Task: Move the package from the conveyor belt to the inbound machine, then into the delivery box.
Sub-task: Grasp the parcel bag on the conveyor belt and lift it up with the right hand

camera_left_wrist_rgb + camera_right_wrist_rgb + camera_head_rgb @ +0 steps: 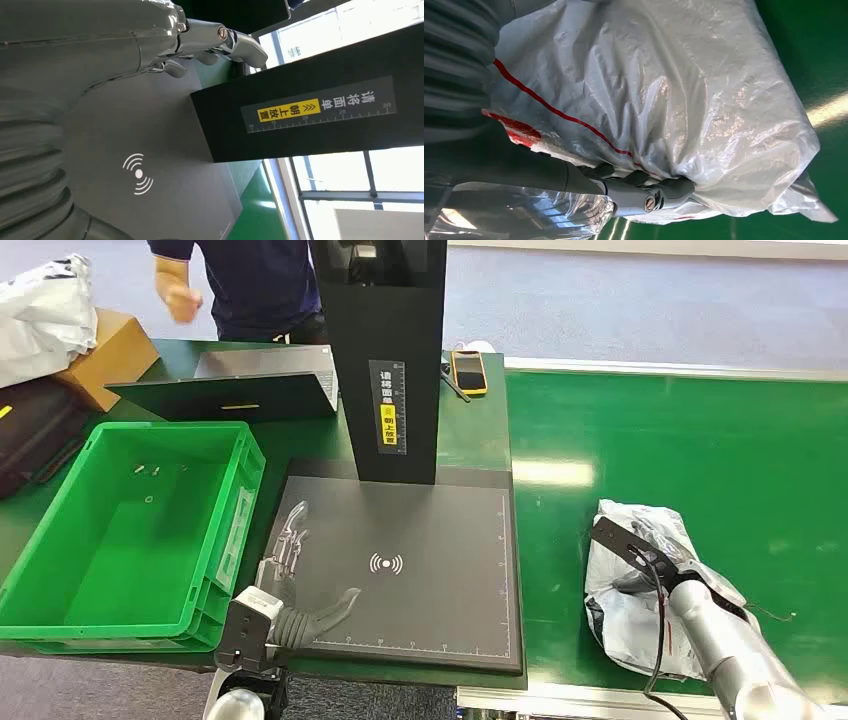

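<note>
Robot hand (644,192) on the right grasps the crinkled white plastic package (664,95) on the green conveyor belt (720,440), so scanning and boxing remain undone.

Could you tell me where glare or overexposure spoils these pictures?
Head view: a bright glare streak on the green belt beside the scanner plate. Left wrist view: the windows behind the black post are blown out white. Right wrist view: shiny highlights on the package, details still readable.
</note>
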Controlling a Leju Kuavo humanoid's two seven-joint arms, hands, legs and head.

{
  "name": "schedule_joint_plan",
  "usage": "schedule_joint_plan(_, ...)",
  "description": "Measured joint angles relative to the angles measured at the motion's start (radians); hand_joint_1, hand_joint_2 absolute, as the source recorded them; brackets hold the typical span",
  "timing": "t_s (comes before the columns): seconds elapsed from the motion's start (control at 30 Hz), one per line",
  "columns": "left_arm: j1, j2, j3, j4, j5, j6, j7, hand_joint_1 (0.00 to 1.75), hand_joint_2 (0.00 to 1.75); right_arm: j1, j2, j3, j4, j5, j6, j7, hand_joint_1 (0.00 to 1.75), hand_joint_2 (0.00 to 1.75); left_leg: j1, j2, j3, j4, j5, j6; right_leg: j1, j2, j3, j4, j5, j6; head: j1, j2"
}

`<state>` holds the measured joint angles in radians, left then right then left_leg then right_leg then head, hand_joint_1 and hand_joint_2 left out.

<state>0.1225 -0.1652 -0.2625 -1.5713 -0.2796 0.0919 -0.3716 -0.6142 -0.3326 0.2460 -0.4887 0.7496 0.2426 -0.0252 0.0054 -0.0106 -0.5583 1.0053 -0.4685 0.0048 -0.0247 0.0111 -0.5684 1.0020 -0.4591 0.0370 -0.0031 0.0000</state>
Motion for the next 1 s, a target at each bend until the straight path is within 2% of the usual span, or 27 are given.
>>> schedule_joint_plan(0.6, 0.000, 0.002, -0.006, -0.001, 0.001, 0.005, 0.000, 0.00, 1.75, 0.014, -0.027, 0.019, -0.005, -0.043, -0.027, -0.003, 1.75, 1.75, 0.000, 0.000, 0.002, 0.000, 0.000, 0.000, 0.000, 0.000, 0.002, 0.000, 0.000, 0.000, 0.000, 0.000)
schedule_joint_plan(0.7, 0.000, 0.002, -0.006, -0.001, 0.001, 0.006, 0.000, 0.00, 1.75, 0.023, -0.029, 0.019, -0.011, -0.065, -0.055, -0.019, 1.75, 1.75, 0.000, 0.000, 0.002, 0.000, 0.000, 0.000, 0.000, 0.000, 0.002, 0.000, 0.000, 0.000, 0.000, 0.000)
schedule_joint_plan(0.8, 0.005, 0.002, -0.006, -0.006, 0.000, 0.012, -0.002, 0.00, 1.75, 0.045, -0.023, 0.005, -0.035, -0.128, -0.135, -0.074, 1.75, 1.75, 0.000, 0.000, 0.001, 0.000, 0.000, 0.000, 0.000, 0.000, 0.002, 0.000, 0.000, 0.000, 0.000, 0.000)
schedule_joint_plan(0.9, 0.012, 0.002, -0.006, -0.015, -0.003, 0.020, -0.006, 0.00, 1.75, 0.083, -0.002, -0.043, -0.097, -0.237, -0.242, -0.164, 1.75, 1.75, 0.000, 0.000, 0.000, -0.001, 0.000, 0.000, 0.000, 0.000, 0.000, 0.000, 0.000, 0.000, 0.000, 0.000)
schedule_joint_plan(1.0, 0.013, 0.002, -0.006, -0.016, -0.006, 0.022, -0.016, 0.00, 1.75, 0.132, 0.029, -0.109, -0.209, -0.380, -0.281, -0.246, 1.75, 1.75, 0.000, -0.001, -0.001, -0.001, 0.000, 0.000, 0.000, -0.001, 0.000, 0.000, 0.000, 0.000, 0.000, 0.000)
